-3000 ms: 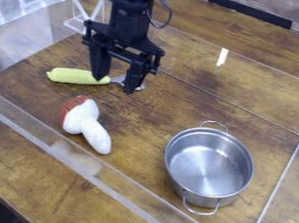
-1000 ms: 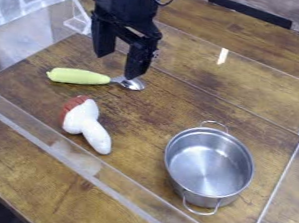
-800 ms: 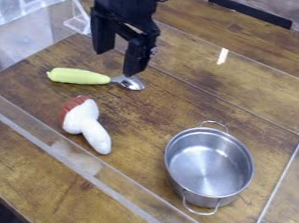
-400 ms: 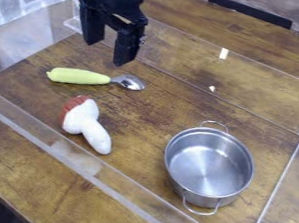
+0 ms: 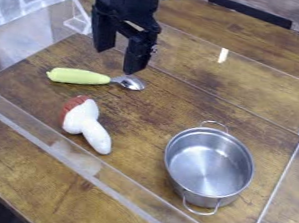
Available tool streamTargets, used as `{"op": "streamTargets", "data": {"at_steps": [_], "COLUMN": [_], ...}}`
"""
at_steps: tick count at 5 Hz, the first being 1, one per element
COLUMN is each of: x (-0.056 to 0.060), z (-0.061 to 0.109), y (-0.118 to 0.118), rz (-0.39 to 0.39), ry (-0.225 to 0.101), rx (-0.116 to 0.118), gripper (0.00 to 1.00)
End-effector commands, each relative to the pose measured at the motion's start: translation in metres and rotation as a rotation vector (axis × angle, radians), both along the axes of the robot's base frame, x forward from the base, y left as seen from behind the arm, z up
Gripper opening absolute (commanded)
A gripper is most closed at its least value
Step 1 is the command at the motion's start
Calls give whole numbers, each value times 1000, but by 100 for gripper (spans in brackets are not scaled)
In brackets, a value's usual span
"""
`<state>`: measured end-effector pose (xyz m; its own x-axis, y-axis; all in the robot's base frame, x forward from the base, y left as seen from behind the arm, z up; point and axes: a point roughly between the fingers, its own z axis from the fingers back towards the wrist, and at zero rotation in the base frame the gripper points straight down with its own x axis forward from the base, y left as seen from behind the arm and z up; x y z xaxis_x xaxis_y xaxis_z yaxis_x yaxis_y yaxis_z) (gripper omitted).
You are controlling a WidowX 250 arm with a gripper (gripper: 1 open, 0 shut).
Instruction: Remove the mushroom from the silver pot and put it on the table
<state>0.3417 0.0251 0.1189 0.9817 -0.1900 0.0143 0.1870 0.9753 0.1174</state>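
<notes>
Presently catalogued:
Mushroom (image 5: 85, 122): lying on its side on the table (image 5: 248, 89), left of the silver pot (image 5: 210, 167) and apart from it; reddish-brown cap toward upper left, pale stem toward lower right.
Pot contents: none visible; bare steel inside.
Task standing: judged complete, mushroom out and resting on wood.
Pincer (image 5: 124, 49): spread wide, pinching nothing, pointing down above the spoon (image 5: 94, 78), well apart from the mushroom.
Handling, judged: light toy, probably soft plush; fuzzy fabric surface, liable to squash and grip rather than slip.
Best hold, judged: across the thick stem near the cap, fingers either side of its narrower width.
Fragility: low, by appearance.
</notes>
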Motion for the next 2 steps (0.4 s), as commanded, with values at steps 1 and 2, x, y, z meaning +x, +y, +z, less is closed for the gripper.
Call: {"op": "streamTargets", "data": {"at_steps": [1,2], "x": [-7,-14], "z": [34,42], "y": [5,9], "rz": [2,8], "ry": [-65,-74], "rx": [2,-3], "gripper": [100,100]}}
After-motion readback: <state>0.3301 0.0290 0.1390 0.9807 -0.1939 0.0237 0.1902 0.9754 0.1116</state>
